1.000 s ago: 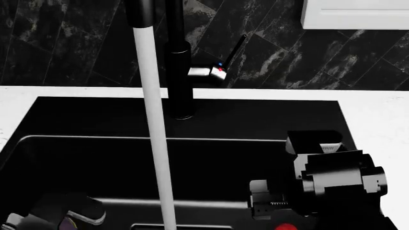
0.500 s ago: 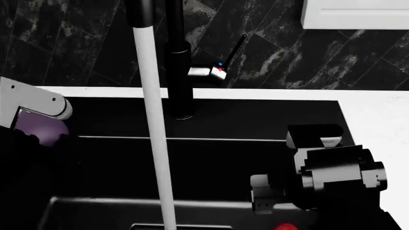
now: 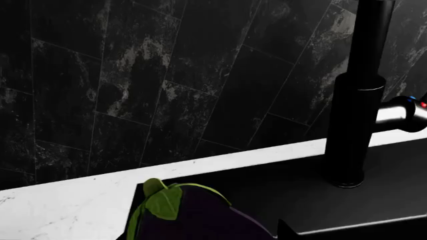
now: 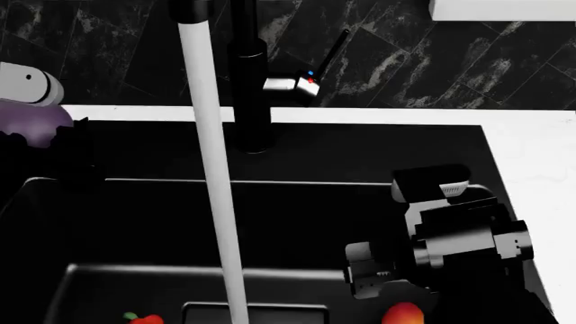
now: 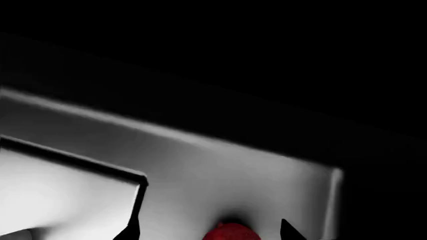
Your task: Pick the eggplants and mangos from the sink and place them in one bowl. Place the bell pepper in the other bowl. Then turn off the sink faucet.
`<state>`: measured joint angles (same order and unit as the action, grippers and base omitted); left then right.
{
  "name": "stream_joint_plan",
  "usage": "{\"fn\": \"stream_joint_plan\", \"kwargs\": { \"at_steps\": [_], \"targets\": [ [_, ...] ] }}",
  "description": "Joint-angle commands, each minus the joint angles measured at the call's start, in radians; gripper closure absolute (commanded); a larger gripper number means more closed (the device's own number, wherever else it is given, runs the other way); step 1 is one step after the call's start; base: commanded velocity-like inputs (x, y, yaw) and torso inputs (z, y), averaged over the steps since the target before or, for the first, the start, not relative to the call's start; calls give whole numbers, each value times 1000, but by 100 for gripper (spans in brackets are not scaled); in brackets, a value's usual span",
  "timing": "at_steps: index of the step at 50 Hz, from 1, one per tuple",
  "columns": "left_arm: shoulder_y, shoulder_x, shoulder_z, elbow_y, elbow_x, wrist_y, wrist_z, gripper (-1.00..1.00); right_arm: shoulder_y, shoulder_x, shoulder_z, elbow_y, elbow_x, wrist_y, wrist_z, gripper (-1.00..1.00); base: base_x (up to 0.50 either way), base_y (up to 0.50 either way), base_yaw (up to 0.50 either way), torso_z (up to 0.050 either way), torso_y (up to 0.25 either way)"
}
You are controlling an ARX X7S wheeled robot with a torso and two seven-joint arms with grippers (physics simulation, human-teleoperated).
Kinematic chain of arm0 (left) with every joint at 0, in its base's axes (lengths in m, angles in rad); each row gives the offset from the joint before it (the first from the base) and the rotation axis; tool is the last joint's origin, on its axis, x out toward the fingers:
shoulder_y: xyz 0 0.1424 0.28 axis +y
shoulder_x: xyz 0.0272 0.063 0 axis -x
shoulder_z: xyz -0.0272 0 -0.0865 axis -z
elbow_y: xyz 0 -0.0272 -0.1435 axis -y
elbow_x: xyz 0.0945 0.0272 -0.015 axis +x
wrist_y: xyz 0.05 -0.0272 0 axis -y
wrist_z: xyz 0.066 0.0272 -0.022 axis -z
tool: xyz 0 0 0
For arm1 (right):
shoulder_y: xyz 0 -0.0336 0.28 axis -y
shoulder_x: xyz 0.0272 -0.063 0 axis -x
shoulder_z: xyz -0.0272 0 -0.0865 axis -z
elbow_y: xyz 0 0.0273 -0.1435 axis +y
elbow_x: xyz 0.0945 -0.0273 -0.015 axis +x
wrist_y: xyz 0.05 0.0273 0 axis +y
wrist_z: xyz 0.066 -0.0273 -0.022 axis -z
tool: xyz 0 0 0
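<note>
The left pincer grips an eggplant above the sink's rim; a mango lies inside. The right pincer's opening can't be told.

I see a matt black sink set in white, faintly veined stone counter. The faucet post looks satin black, its side piece brushed metal. Wall tiles are dark marbled, slightly glossy. The eggplant looks smooth.
</note>
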<state>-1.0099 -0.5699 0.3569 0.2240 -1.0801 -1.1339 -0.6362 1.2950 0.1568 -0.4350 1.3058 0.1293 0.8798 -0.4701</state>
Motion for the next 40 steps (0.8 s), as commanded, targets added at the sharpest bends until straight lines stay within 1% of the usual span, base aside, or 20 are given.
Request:
{"fn": "stream_joint_plan", "kwargs": {
  "at_steps": [1, 26, 40],
  "targets": [
    [-7, 4, -31, 3, 11, 33, 225, 100, -2, -36, -86, -2, -81, -22, -114, -100, 0, 0, 0, 0, -127],
    [-42, -16, -59, 33, -28, 12, 197, 100, -14, -30, -97, 0, -110, -14, -65, -100, 0, 0, 0, 0, -129],
    [-118, -28, -105, 57, -90, -29, 152, 100, -15, -26, -87, 0, -108, -25, -46, -100, 0, 0, 0, 0, -129]
  ]
}}
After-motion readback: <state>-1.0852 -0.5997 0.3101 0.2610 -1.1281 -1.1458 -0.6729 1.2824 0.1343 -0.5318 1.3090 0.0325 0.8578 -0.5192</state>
